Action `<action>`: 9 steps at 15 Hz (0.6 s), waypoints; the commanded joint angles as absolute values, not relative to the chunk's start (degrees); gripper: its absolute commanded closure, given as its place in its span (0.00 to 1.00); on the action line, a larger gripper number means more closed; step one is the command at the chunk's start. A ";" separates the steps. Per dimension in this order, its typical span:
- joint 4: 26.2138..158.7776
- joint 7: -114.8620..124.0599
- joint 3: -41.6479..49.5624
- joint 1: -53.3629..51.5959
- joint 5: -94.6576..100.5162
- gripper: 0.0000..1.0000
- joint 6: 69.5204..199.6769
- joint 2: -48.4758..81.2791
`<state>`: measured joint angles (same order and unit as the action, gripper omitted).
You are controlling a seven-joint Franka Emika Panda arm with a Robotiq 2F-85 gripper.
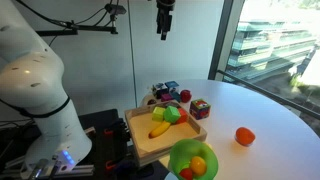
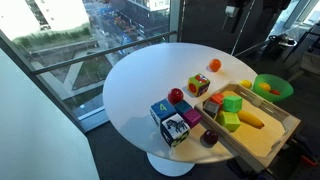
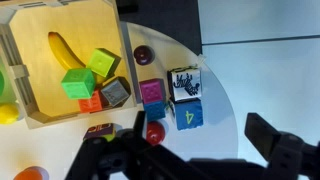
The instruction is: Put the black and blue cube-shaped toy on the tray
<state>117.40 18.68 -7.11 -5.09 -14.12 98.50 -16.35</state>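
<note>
The black and blue cube-shaped toy [image 3: 188,115] shows a blue face with a pale yellowish "4". It stands on the white table beside a zebra-patterned cube [image 3: 185,83] and a pink cube [image 3: 152,92], outside the tray. It also shows in an exterior view [image 2: 161,110]. The light wooden tray [image 3: 30,110] holds a banana, green blocks and a grey cube, and shows in both exterior views [image 1: 140,140] [image 2: 262,140]. My gripper [image 3: 200,140] is open and empty. It hangs high above the table [image 1: 165,25], roughly over the blue cube.
A red ball [image 3: 155,130] and a dark plum [image 3: 144,55] lie next to the cubes. A reddish multicoloured cube [image 1: 200,108], an orange [image 1: 244,136] and a round green bowl with fruit [image 1: 193,160] are on the table. The round table's edge is close to the cubes.
</note>
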 commanded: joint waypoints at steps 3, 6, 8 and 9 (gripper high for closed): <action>116.89 19.53 -7.91 -4.95 -13.41 0.00 98.59 -15.38; 116.36 19.88 -8.39 -4.87 -12.06 0.00 98.08 -14.90; 115.84 20.18 -8.76 -4.91 -11.01 0.00 98.28 -13.84; 115.59 20.17 -8.89 -4.94 -10.47 0.00 98.58 -13.37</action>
